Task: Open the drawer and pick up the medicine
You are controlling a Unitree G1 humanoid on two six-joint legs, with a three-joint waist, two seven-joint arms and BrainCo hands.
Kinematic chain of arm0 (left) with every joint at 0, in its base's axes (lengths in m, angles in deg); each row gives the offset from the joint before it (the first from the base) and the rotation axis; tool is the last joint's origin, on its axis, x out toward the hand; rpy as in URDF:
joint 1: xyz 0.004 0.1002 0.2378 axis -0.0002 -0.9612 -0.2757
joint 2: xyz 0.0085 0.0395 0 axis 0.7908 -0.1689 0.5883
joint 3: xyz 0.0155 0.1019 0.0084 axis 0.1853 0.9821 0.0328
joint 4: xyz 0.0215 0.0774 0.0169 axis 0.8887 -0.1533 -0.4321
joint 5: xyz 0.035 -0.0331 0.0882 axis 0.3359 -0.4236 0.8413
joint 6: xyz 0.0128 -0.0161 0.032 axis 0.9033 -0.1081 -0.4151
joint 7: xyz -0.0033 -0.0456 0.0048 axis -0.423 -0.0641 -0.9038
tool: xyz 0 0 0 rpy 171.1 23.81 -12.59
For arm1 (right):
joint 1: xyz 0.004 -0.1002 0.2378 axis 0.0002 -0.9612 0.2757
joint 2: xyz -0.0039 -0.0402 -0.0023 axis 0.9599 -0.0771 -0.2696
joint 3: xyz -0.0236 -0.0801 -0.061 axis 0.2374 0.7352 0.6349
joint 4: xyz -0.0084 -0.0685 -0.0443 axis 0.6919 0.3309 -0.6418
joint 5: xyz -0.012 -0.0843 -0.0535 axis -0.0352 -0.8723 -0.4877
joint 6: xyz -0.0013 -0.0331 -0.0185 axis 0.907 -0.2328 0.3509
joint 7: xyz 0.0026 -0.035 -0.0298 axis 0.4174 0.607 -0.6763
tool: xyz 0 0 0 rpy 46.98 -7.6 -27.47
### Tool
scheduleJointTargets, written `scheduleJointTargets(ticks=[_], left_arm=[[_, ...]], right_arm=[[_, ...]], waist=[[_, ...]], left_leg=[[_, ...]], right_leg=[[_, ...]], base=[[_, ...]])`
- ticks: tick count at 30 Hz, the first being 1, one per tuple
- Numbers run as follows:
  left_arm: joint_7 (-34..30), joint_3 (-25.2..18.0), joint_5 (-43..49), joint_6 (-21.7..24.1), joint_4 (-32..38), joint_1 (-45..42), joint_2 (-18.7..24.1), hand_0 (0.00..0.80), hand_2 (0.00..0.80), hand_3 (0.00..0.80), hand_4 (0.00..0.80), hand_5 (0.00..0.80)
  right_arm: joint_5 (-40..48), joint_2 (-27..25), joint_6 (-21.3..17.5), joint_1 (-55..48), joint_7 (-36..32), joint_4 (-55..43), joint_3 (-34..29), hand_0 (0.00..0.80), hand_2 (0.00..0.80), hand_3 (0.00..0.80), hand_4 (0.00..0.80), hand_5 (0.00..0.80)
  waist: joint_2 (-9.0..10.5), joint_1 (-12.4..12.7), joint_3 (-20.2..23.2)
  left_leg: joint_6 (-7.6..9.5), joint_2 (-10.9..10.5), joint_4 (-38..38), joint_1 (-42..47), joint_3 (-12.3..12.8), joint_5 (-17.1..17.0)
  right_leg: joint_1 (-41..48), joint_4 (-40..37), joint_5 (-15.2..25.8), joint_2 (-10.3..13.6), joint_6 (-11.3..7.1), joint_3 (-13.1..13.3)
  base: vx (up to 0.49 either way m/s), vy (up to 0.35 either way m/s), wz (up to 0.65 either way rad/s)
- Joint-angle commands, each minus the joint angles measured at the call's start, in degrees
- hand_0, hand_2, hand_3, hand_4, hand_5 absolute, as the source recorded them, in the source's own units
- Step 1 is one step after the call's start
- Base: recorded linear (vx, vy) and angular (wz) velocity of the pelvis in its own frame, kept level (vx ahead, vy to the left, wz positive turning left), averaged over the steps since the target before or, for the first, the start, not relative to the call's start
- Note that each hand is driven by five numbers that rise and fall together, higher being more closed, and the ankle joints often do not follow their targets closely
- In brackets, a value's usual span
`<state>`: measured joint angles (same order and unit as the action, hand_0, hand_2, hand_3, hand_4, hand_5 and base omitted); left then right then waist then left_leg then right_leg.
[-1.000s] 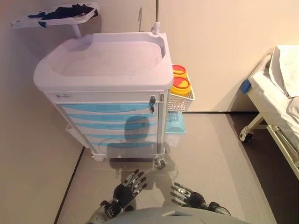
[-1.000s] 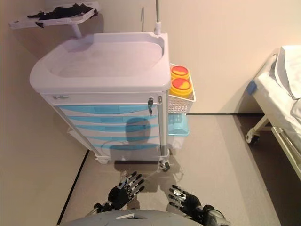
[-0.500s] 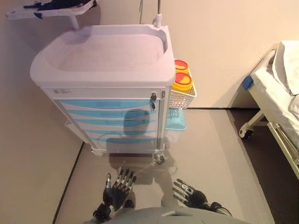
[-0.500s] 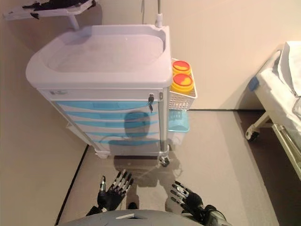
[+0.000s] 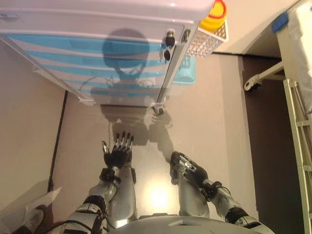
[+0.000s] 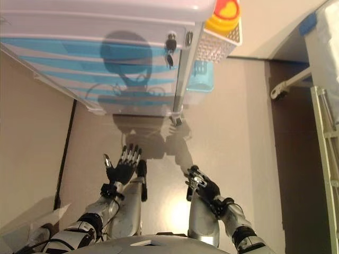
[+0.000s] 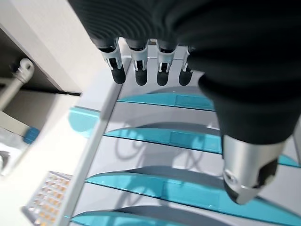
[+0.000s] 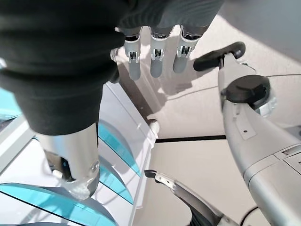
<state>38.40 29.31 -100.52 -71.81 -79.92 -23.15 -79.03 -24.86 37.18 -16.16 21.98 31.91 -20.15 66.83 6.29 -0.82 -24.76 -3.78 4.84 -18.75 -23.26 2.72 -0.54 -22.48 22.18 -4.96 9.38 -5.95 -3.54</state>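
Observation:
The medical cart's stack of light-blue drawers [image 5: 73, 53] fills the top of the eye views, and all of them are closed. They also show in the left wrist view [image 7: 169, 139]. A key sits in the lock [image 5: 169, 36] at the cart's right front corner. No medicine is in view. My left hand [image 5: 117, 155] is open with straight fingers, low in front of the cart and apart from it. My right hand [image 5: 187, 169] is open and empty, lower and to the right, also clear of the cart.
A white basket [image 5: 204, 44] with a yellow red-lidded container [image 5: 214, 14] hangs on the cart's right side, above a light-blue bin [image 5: 187, 68]. A bed frame [image 5: 297, 112] with a wheel [image 5: 251, 85] stands at the right. A wall [image 5: 24, 122] is at the left.
The camera has tilted down and come closer, so the cart top has left the view. My left hand now points its straight fingers at the drawers. The right hand stays low.

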Motion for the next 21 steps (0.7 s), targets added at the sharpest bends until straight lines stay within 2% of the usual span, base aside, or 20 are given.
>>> scheduleJointTargets(ticks=[1,6,11,15,16,21], left_arm=[[1.28,-1.76,-3.5,3.01,4.48,0.7,-1.42,0.0,0.0,0.0,0.0,0.0],[1.56,-3.32,-6.89,6.2,5.18,4.98,0.77,0.0,0.0,0.0,0.0,0.0],[1.55,-5.09,-9.72,7.45,4.97,9.67,4.17,0.0,0.0,0.0,0.0,0.0],[2.14,-6.71,-11.9,8.06,4.57,13.37,8.14,0.0,0.0,0.0,0.0,0.0],[2.29,-7.0,-12.34,8.32,4.42,14.29,9.2,0.0,0.0,0.0,0.0,0.0],[2.97,-7.87,-14.76,9.74,4.24,18.96,14.91,0.0,0.0,0.0,0.0,0.0]], right_arm=[[0.06,-0.78,2.75,-4.71,1.28,-3.56,3.19,0.0,0.0,0.0,0.0,0.0],[1.1,-2.61,4.28,-4.51,1.27,-5.65,3.91,0.0,0.0,0.0,0.0,0.0],[0.66,-4.11,4.59,-4.18,1.13,-7.15,4.88,0.0,0.0,0.0,0.0,0.0],[1.18,-5.44,4.83,-4.1,1.28,-8.07,5.84,0.0,0.0,0.0,0.0,0.0],[1.17,-5.82,4.83,-4.17,1.13,-8.14,5.98,0.0,0.0,0.0,0.0,0.0],[2.18,-7.5,4.58,-4.4,1.08,-9.18,6.91,0.0,0.0,0.0,0.0,0.0]], waist=[[1.09,-1.96,0.31],[1.93,-3.11,-0.56],[2.24,-4.05,-1.44],[2.52,-4.62,-2.07],[2.27,-4.74,-2.01],[2.28,-5.39,-2.62]], left_leg=[[3.86,-1.74,-7.21,-2.54,0.49,6.3],[4.1,-1.34,-10.59,-6.23,0.79,7.39],[4.38,-1.12,-13.74,-9.85,1.28,8.44],[4.43,-0.79,-15.49,-11.93,1.55,9.15],[4.19,-0.7,-15.99,-11.63,1.11,11.03],[4.3,-0.48,-16.77,-13.04,1.26,11.37]], right_leg=[[-4.19,1.37,3.73,-2.06,2.2,0.36],[-7.34,2.54,4.13,-2.78,2.1,1.2],[-10.52,3.92,4.51,-3.18,2.23,1.85],[-12.27,4.41,4.79,-3.44,2.31,2.28],[-12.09,4.95,3.3,-3.85,2.03,2.77],[-13.37,4.55,3.75,-3.94,2.31,3.2]], base=[[-0.016,0.032,-0.03],[-0.003,0.058,-0.07],[-0.016,0.066,-0.04],[0.011,0.051,-0.08],[0.076,0.056,-0.07],[-0.002,0.034,-0.03]])
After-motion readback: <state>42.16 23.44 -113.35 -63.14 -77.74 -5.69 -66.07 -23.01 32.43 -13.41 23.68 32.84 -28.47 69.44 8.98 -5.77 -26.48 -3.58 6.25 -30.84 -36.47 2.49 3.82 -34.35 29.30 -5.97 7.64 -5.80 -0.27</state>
